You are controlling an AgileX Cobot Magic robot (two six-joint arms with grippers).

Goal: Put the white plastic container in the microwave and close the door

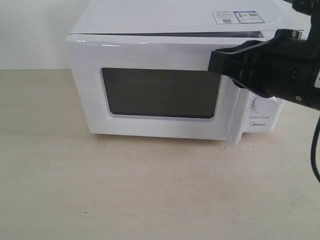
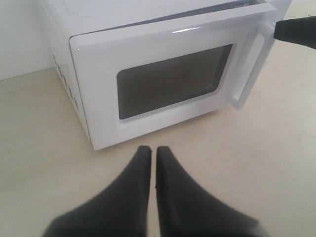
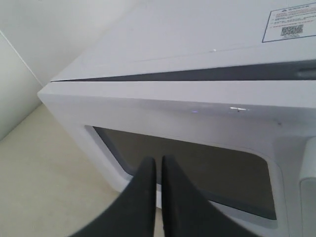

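microwave (image 1: 165, 17) door (image 1: 150, 54) stands a crack ajar, a dark slit showing along its top edge, as the right gripper (image 1: 214, 61), fingers pressed together and holding nothing, meets the door's upper corner at the top of the long vertical handle (image 1: 234, 117). the slit widens toward the handle side, so the seating push likely runs straight back from there, and the right arm is plainly nearer. the left gripper (image 2: 152, 150), also closed and empty, hovers high over the table (image 1: 150, 190) in front. the white plastic container is nowhere in view, presumably behind the dark window (image 1: 160, 93).
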